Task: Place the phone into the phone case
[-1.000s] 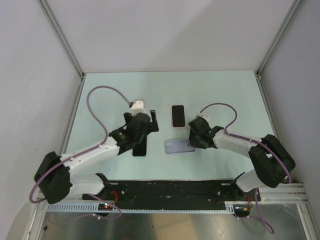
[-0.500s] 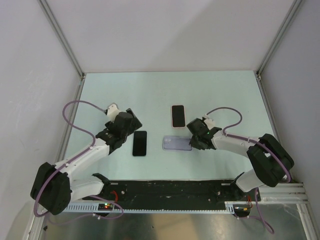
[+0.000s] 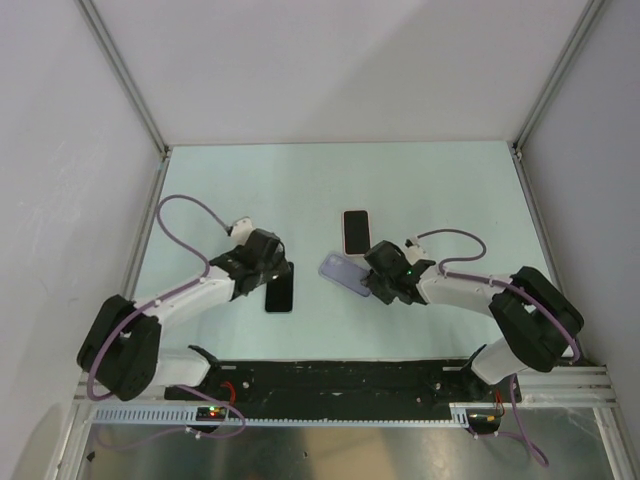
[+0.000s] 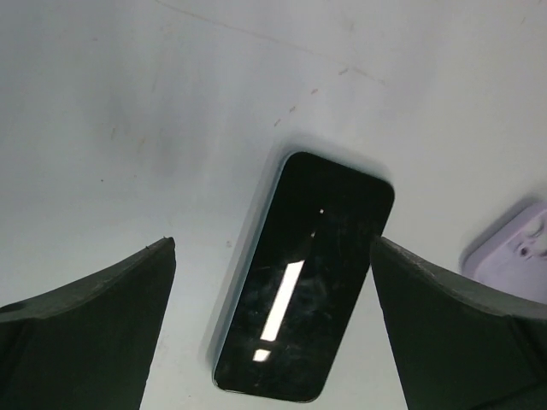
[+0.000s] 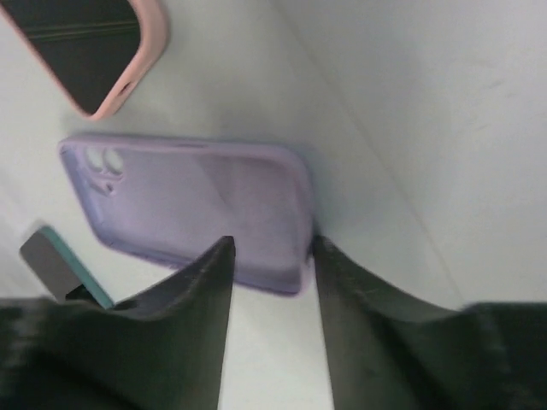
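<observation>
A black phone (image 3: pixel 280 290) lies screen up on the pale green table. My left gripper (image 3: pixel 264 264) hangs just above its far end, open, with the phone (image 4: pixel 308 282) between the two fingers (image 4: pixel 128 299) in the left wrist view. The purple phone case (image 3: pixel 343 270) is tilted, its camera end pointing far left. My right gripper (image 3: pixel 376 283) is part open at the case's near right corner (image 5: pixel 188 205), one finger (image 5: pixel 192 307) over its open side and the other against its edge. The case's corner (image 4: pixel 513 256) shows at the right of the left wrist view.
A second phone in a pink case (image 3: pixel 356 232) lies face up just beyond the purple case; it also shows in the right wrist view (image 5: pixel 94 43). The black phone's corner (image 5: pixel 60 265) shows left of the right fingers. Frame posts and walls bound the table.
My right gripper has swung the purple case to the left and tipped it up. My left gripper has come down above the black phone's far end.
</observation>
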Controlling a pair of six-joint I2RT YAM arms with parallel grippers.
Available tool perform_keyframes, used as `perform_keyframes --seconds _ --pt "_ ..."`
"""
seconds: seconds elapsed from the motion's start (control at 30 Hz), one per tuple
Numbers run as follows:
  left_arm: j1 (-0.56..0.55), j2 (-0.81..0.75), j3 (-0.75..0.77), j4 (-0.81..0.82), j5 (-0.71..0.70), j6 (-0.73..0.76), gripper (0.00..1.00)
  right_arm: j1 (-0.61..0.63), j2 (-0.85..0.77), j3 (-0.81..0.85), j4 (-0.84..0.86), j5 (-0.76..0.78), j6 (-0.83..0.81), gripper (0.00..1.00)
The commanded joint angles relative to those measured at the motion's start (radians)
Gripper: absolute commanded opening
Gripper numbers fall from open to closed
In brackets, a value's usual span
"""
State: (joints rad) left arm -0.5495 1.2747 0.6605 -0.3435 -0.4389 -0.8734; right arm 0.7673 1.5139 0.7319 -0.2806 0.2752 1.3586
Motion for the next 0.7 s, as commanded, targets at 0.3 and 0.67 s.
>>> perform_keyframes --seconds 0.3,0.67 --pt "-0.072 0.186 0.139 -0.075 0.024 0.287 1.0 0.032 -0.149 -0.007 0.03 0.035 -0.095 0.82" --pt "-0.106 0.273 0.149 -0.079 0.093 0.353 0.99 -0.01 -0.267 -0.011 0.002 0.042 -0.309 0.82"
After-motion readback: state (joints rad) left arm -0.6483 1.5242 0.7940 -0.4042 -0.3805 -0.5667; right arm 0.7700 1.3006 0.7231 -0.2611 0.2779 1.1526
